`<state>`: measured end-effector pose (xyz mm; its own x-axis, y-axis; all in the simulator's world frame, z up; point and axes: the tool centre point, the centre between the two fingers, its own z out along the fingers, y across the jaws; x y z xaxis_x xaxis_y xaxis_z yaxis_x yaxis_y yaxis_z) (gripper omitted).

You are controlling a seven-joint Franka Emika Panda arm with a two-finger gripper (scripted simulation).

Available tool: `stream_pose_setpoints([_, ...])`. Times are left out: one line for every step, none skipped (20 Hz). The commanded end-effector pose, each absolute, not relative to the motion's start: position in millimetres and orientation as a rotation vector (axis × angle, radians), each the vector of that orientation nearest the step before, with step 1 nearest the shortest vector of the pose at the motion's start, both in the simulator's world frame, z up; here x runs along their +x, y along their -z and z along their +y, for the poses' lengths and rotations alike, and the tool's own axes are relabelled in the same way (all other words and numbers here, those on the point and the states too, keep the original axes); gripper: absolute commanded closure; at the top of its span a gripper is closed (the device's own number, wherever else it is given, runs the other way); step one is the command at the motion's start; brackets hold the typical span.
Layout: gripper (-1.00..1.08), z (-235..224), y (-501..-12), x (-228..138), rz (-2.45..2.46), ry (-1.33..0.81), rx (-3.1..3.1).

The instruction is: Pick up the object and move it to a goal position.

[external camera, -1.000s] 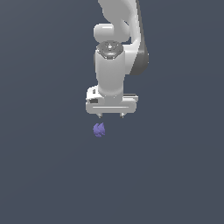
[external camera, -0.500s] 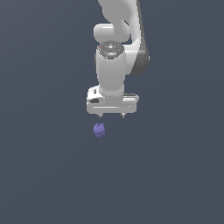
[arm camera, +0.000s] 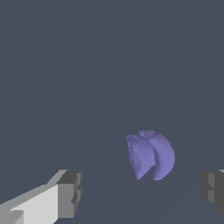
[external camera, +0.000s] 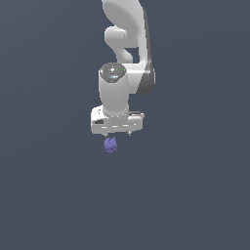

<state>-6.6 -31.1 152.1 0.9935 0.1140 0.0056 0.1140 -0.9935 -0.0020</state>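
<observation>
Below the white gripper, the purple-blue lump lies ungrasped; jaws stand spread wide either side of it in the wrist view. Grasping, lifting and carrying remain.

Smooth, softly glossy white plastic-looking shell covers the arm. The gripper has matt grey fingertip pads. The purple-blue object looks smooth, matt and lobed, on a flat matt grey ground.

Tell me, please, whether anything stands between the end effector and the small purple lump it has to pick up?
Nothing visible does. The end effector is open, and the purple lump sits in the bare gap between its fingers, untouched. The exterior view shows only bare floor around the lump.
</observation>
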Motion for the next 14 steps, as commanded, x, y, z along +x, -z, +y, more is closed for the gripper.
stream_pose_setpoints([-0.92,-42.8,-136.0,-9.3,-0.236,0.006,-3.132])
stream_pose_setpoints([-0.92,-47.0,-130.0,-10.5,-0.258,0.005,-3.131])
stream_pose_setpoints([-0.92,-50.9,-124.4,-11.6,-0.279,0.004,-3.129])
stream_pose_setpoints([-0.92,-54.5,-119.2,-12.8,-0.298,0.003,-3.128])
stream_pose_setpoints([-0.92,-57.8,-114.5,-13.9,-0.315,0.003,-3.126])
stream_pose_setpoints([-0.92,-60.7,-110.2,-15.0,-0.331,0.002,-3.125])
stream_pose_setpoints([-0.92,-63.4,-106.3,-16.0,-0.346,0.002,-3.123])
stream_pose_setpoints([-0.92,-65.7,-102.8,-16.9,-0.359,0.001,-3.122])
stream_pose_setpoints([-0.92,-67.8,-99.8,-17.7,-0.370,0.001,-3.120])
stream_pose_setpoints([-0.92,-69.6,-97.1,-18.5,-0.380,0.001,-3.119])
stream_pose_setpoints([-0.92,-71.1,-94.9,-19.2,-0.389,0.001,-3.118])
stream_pose_setpoints([-0.92,-72.3,-93.1,-19.7,-0.395,0.000,-3.117])
stream_pose_setpoints([-0.92,-73.2,-91.6,-20.1,-0.401,0.000,-3.116])
stream_pose_setpoints([-0.92,-73.9,-90.6,-20.4,-0.405,0.000,-3.116])
